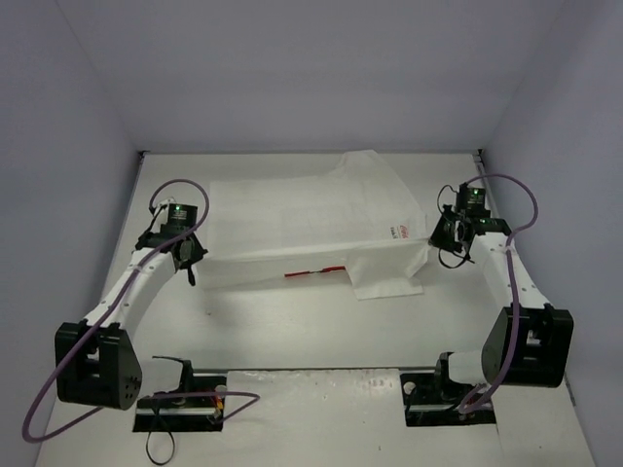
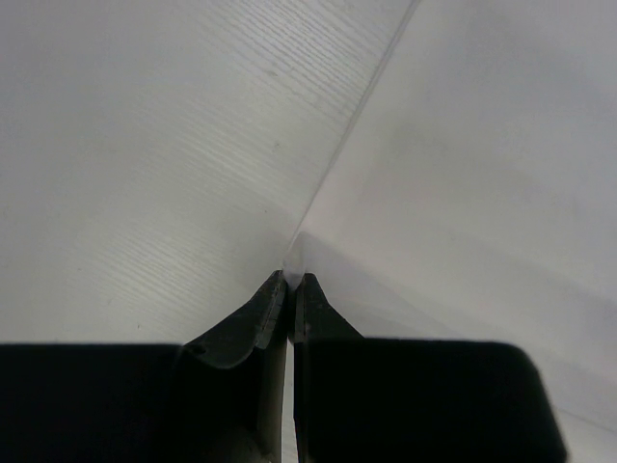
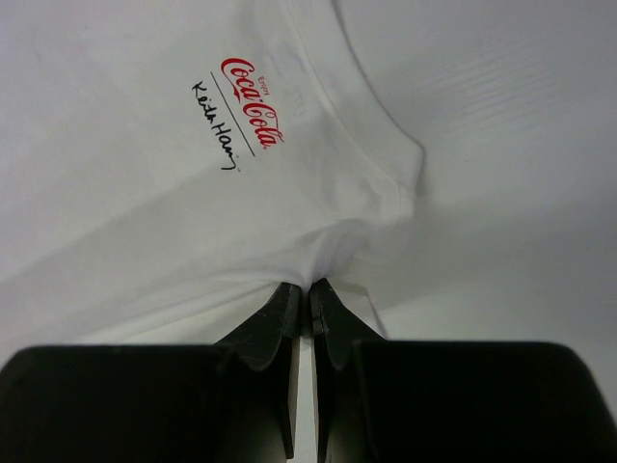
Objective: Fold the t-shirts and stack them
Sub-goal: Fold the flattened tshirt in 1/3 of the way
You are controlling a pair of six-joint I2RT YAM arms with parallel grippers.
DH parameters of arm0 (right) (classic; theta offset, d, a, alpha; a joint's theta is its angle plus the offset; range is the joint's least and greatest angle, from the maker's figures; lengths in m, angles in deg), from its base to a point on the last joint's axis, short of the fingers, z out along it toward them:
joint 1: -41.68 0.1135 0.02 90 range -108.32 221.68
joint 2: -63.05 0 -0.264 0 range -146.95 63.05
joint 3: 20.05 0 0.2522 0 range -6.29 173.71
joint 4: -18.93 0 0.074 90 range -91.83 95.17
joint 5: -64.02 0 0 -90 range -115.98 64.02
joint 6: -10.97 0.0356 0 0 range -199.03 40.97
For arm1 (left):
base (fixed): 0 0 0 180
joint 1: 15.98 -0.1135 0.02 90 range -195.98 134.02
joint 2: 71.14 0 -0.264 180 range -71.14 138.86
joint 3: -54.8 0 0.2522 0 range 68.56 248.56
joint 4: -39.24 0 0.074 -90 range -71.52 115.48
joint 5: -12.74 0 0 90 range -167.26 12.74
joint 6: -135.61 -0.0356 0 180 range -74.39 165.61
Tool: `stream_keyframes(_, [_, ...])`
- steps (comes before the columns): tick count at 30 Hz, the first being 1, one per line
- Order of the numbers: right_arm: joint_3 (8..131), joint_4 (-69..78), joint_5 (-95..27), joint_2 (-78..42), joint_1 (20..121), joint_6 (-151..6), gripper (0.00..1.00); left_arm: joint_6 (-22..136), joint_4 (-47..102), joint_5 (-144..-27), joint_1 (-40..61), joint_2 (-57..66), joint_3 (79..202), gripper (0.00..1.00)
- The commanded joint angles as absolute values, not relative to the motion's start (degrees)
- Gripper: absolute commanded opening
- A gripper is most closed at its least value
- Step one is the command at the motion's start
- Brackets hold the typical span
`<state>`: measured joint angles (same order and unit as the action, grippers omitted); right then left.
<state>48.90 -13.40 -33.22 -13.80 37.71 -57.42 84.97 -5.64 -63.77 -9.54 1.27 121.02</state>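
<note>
Down at the near edge of the table [image 1: 321, 331], the two arm bases [image 1: 180, 399] sit side by side, with purple cables [image 1: 534, 206] looping off the arms. A bit further out, the left gripper [image 2: 290, 282] has its jaws pressed together on a thin edge of the t-shirt [image 1: 292, 219], over on its left side. Same deal for the right gripper [image 3: 310, 286]: it's pinched tight on a bunch of cloth just below the collar [image 3: 352, 92], with the fabric puckering around the tips. The shirt is white and lies across the middle and back of the table, stretched between the two grippers. It's partly folded over, with a thin red strip [image 1: 313, 271] peeking out along the near edge. The right wrist view shows a small red Coca-Cola script [image 3: 253, 99] with black handwriting [image 3: 217, 125] under it. Past the shirt it's just pale walls [image 1: 311, 68].
</note>
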Motion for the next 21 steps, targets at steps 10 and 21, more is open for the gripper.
stream_keyframes(10, [57.2,-10.0,-23.4,-25.5,37.1,-59.1,0.0,82.1,-0.4,-57.6,-10.3,13.5,129.2,0.0])
stream_keyframes(21, [55.9,-9.9,-23.1,-23.0,37.1,-58.7,0.0,83.8,-2.8,-58.7,-10.3,8.6,128.0,0.0])
